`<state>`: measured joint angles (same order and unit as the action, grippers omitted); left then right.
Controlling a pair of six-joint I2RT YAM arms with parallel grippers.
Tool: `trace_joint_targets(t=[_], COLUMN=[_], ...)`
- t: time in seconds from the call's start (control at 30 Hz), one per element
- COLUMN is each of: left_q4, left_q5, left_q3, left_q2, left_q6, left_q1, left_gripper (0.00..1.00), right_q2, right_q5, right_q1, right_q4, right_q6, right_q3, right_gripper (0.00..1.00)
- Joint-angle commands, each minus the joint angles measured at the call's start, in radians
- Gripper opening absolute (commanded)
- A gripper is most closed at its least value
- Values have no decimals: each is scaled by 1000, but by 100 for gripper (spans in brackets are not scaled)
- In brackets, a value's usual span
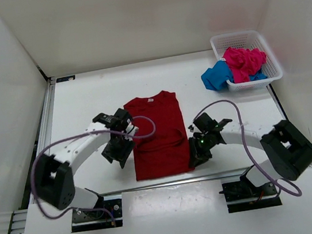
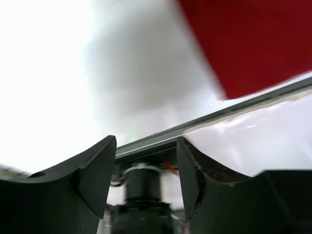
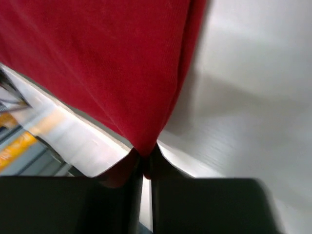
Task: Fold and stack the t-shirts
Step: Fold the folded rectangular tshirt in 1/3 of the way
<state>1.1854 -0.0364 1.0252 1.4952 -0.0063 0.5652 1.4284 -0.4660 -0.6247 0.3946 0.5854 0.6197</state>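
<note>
dark red shirt (image 1: 157, 134): flat, sleeves apparently tucked
right gripper (image 3: 145, 158): pinching its near corner
left gripper (image 2: 146, 146): jaws apart, empty
pink shirt (image 1: 244, 62), blue shirt (image 1: 216, 77): crumpled at basket (image 1: 273, 70)

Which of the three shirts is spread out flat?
The red shirt: it lies flat on the table, while the pink shirt is crumpled in the basket and the blue shirt hangs bunched over its side.
</note>
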Motion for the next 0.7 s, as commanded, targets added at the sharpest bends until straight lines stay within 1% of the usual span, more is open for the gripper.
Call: trace_joint_targets(t=[0.0, 0.03, 0.07, 0.1, 0.13, 0.2, 0.23, 0.27, 0.33, 0.37, 0.43, 0.47, 0.53, 0.67], left_q4=[-13, -76, -113, -148, -218, -260, -271, -271, -316, -334, -400, -418, -431, -441], left_q5=[279, 330, 377, 441, 463, 477, 466, 455, 435, 435, 469, 483, 483, 443], left_q3=[-16, -16, -16, -16, -16, -16, -16, -16, -16, -34, -83, -99, -99, -40], left_q2=[-159, -193, -251, -272, -306, -316, -316, -306, -296, -280, -260, -247, -204, -138], left_q6=[6, 6, 6, 6, 6, 6, 6, 6, 6, 6, 6, 6, 6, 6], left_q1=[65, 106, 125, 142, 172, 203, 216, 240, 265, 297, 324, 334, 334, 334], left_gripper=[66, 66, 68, 68, 68, 68, 68, 68, 69, 69, 70, 70, 71, 73], right_q2=[-74, -92, -114, -161, -186, -230, -230, -230, -192, -146, -90, -32, 24, 130], right_q5=[3, 3, 3, 25, 42, 85, 108, 145, 145, 145, 185, 194, 178, 179], right_q1=[-9, -9, -9, -9, -9, 12, 23, 37, 83, 92, 102, 112, 126, 135], right_q4=[96, 108, 139, 162, 188, 286, 314, 334, 348, 348, 348, 348, 322, 299], right_q6=[-25, -25, -25, -25, -25, -36, -36, -47, -58, -76, -110, -110, -110, -81], right_q3=[-48, -60, -60, -43, 3, 70, 107, 177, 238, 289, 340, 362, 422, 495], right_gripper=[46, 54, 58, 61, 61, 65, 65, 65, 65, 65, 65, 65, 63, 58])
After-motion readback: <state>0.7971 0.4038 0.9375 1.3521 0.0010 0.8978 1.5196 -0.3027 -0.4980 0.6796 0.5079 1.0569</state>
